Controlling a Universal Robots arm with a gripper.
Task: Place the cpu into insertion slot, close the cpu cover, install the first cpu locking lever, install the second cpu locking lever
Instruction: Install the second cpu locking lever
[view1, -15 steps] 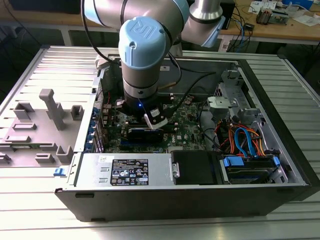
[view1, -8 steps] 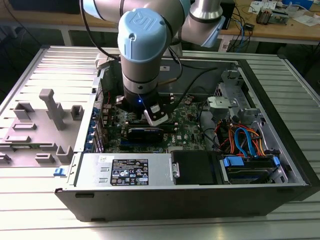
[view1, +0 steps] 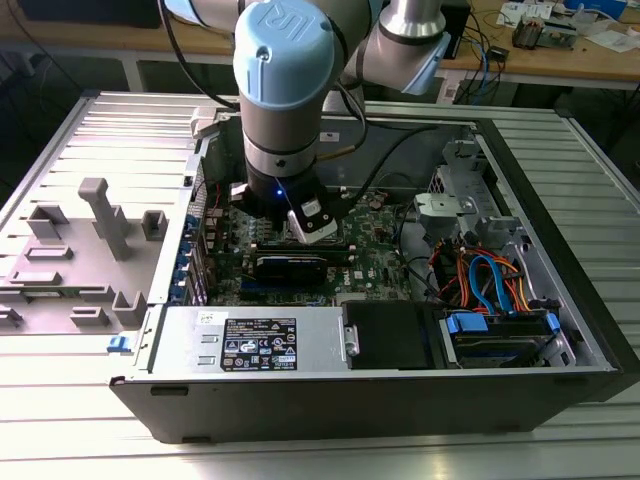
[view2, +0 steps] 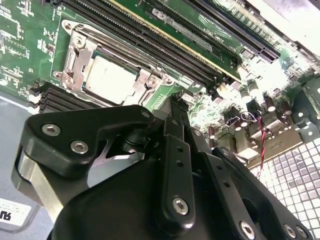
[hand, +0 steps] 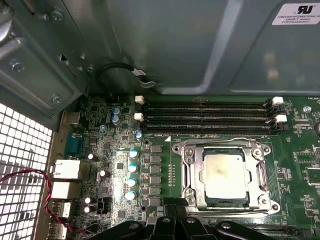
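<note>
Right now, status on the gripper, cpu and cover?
Gripper beside the socket, holding nothing visible. Cpu seated in insertion slot, cpu cover down over it. Nothing in the way.

The arm (view1: 285, 90) is lowered into the open computer case (view1: 560, 330), over the green board (view1: 375, 255). Grey plastic holders (view1: 95, 240) are seen on the table's (view1: 60, 420) edge at the exterior view's left.

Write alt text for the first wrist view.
A square silvery-grey cpu sits in the metal-rimmed insertion slot on a green motherboard, with the thin silvery cpu cover closed around it. Long black memory slots run alongside, and the black gripper hangs near the socket.
</note>
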